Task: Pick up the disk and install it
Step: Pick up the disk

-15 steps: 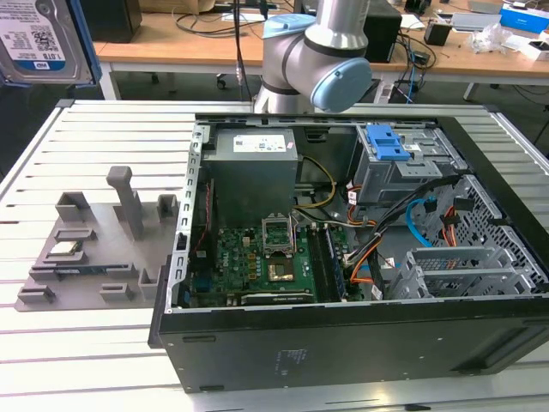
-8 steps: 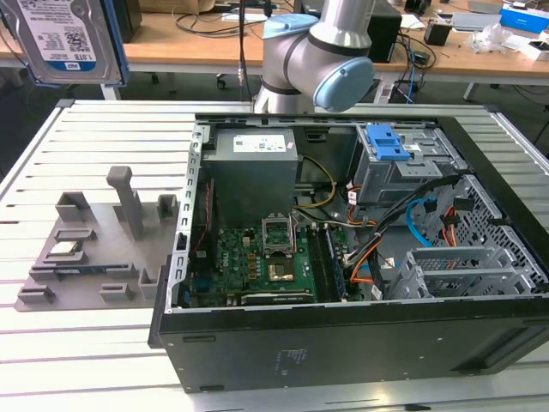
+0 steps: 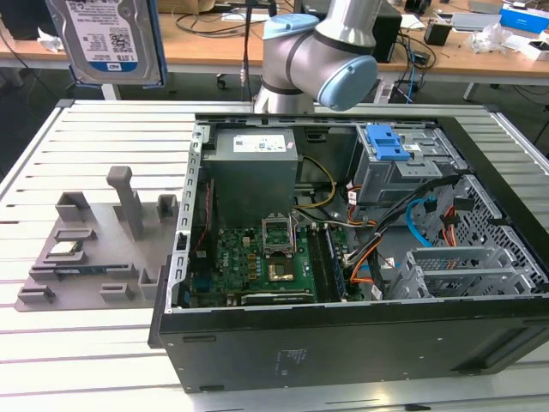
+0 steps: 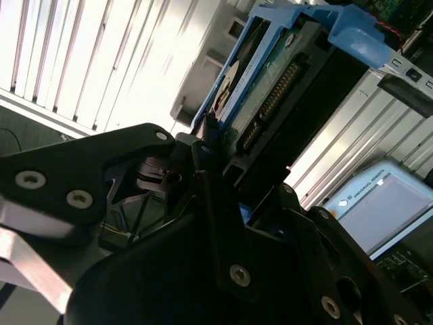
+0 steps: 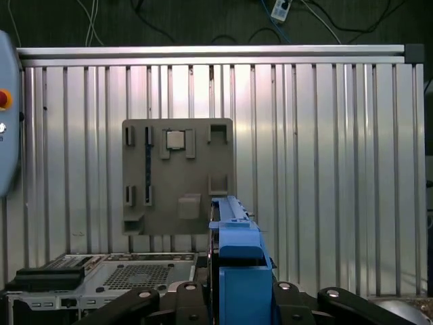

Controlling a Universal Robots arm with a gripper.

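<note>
The disk (image 3: 103,39) hangs high over the table at the exterior view's far left, its white label with a blue band facing the camera and a blue bracket around it. In the second wrist view the disk (image 4: 270,95) shows edge-on, connector side visible, with my gripper (image 4: 203,145) shut on it. Black fingers (image 4: 223,223) clamp the blue frame. The first wrist view looks straight down on the table, with the blue bracket of the disk (image 5: 237,257) standing between the gripper (image 5: 233,301) jaws, above the slatted table beside the grey fixture plate.
The open computer case (image 3: 343,343) lies on the slatted table, with a grey power supply (image 3: 253,167), a motherboard (image 3: 257,262), a blue-latched bay (image 3: 386,142) and an empty drive cage (image 3: 463,270). A grey fixture plate (image 3: 86,249) holds a small chip (image 3: 64,251). The arm's base (image 3: 317,47) stands behind the case.
</note>
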